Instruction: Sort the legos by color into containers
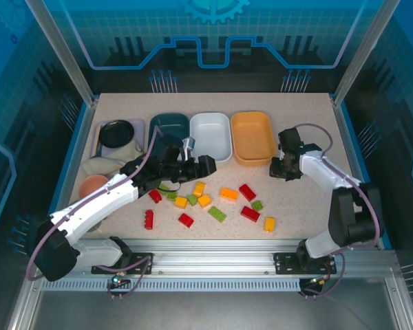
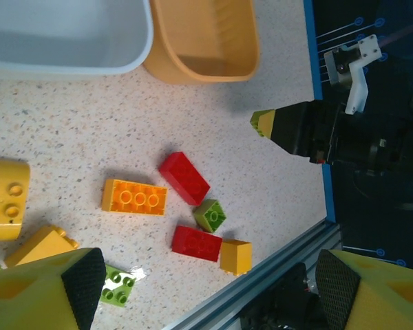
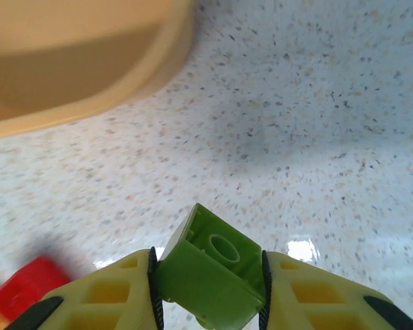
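My right gripper (image 3: 210,302) is shut on a green brick (image 3: 210,271), held tilted just above the table beside the orange tray (image 3: 76,55). From above, the right gripper (image 1: 277,170) hangs by the orange tray (image 1: 253,136)'s front right corner. The teal tray (image 1: 168,127) and white tray (image 1: 211,134) stand left of it. My left gripper (image 1: 201,166) is open and empty, high in front of the white tray. Red, green and yellow/orange bricks lie scattered at mid-table, among them an orange brick (image 2: 134,197), a red brick (image 2: 184,178) and a small green one (image 2: 210,214).
A black round dish (image 1: 117,133) sits at the back left, with a white cloth (image 1: 100,167) and a peach cup (image 1: 93,184) in front of it. The blue-edged aluminium rail (image 1: 213,256) runs along the near side, close to a yellow brick (image 2: 235,256).
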Available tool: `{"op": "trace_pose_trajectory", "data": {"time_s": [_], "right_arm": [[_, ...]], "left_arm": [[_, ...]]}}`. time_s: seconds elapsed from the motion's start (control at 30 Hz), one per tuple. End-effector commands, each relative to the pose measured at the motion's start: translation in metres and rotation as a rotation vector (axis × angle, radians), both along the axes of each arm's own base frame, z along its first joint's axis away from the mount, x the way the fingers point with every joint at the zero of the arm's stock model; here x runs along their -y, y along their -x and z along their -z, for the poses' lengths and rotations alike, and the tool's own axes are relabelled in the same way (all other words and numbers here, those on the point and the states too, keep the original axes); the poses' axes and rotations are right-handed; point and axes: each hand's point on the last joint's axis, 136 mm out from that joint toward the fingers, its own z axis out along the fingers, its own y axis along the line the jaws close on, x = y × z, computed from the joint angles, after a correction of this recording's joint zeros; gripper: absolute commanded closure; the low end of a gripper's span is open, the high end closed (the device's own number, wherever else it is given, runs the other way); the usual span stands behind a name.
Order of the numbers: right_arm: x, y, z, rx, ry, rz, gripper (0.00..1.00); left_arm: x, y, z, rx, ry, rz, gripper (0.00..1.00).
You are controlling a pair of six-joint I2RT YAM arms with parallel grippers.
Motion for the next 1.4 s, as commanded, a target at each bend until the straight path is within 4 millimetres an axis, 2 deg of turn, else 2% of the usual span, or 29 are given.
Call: {"op": "trace_pose_trajectory", "data": {"time_s": [0.0,0.1,0.17,0.27,0.43,0.53,0.6,0.7,0.8,0.9,1.0,1.13,1.17,1.23,1.27,1.37], "right_arm": [[-0.019,-0.005,-0.037,0.055,-0.028,-0.028,0.72],[-0.035,-0.034,-0.05,0.089,-0.061,-0.033,0.72],[-0.044,-0.057,-0.047,0.085,-0.072,-0.026,0.72],[-0.054,-0.092,-0.034,0.054,-0.071,-0.019,0.71],[-0.065,-0.131,0.001,-0.023,-0.059,-0.011,0.69],[-0.069,-0.141,0.02,-0.073,-0.054,-0.014,0.67],[-0.071,-0.143,0.025,-0.091,-0.054,-0.015,0.6],[-0.076,-0.146,0.013,-0.065,-0.063,-0.038,0.44],[-0.083,-0.147,-0.019,0.006,-0.064,-0.08,0.35],[-0.09,-0.14,-0.06,0.101,-0.079,-0.126,0.31],[-0.098,-0.127,-0.1,0.198,-0.096,-0.172,0.32],[-0.134,-0.089,-0.152,0.373,-0.226,-0.329,0.35],[-0.147,-0.073,-0.159,0.407,-0.266,-0.39,0.35],[-0.175,-0.04,-0.159,0.435,-0.331,-0.536,0.34],[-0.188,-0.02,-0.153,0.428,-0.354,-0.606,0.33],[-0.212,0.03,-0.134,0.431,-0.431,-0.744,0.3]], "left_arm": [[0.004,-0.009,-0.026,0.063,-0.007,-0.001,0.16],[0.007,-0.02,-0.035,0.081,-0.018,-0.004,0.16],[0.01,-0.028,-0.037,0.073,-0.029,-0.001,0.16],[0.011,-0.041,-0.036,0.062,-0.039,-0.022,0.16],[0.001,-0.056,-0.023,-0.02,-0.063,-0.09,0.17],[-0.007,-0.054,-0.015,-0.063,-0.097,-0.12,0.17],[-0.015,-0.049,-0.009,-0.094,-0.122,-0.142,0.17],[-0.028,-0.038,0.0,-0.133,-0.148,-0.178,0.17],[-0.045,-0.025,0.006,-0.179,-0.176,-0.231,0.17],[-0.062,-0.012,0.015,-0.242,-0.194,-0.282,0.18],[-0.08,0.002,0.023,-0.319,-0.204,-0.36,0.18],[-0.106,0.026,0.049,-0.501,-0.206,-0.518,0.19],[-0.111,0.033,0.058,-0.554,-0.203,-0.566,0.19],[-0.116,0.045,0.077,-0.651,-0.179,-0.656,0.2],[-0.117,0.049,0.087,-0.697,-0.166,-0.699,0.2],[-0.117,0.053,0.109,-0.791,-0.124,-0.805,0.21]]}}
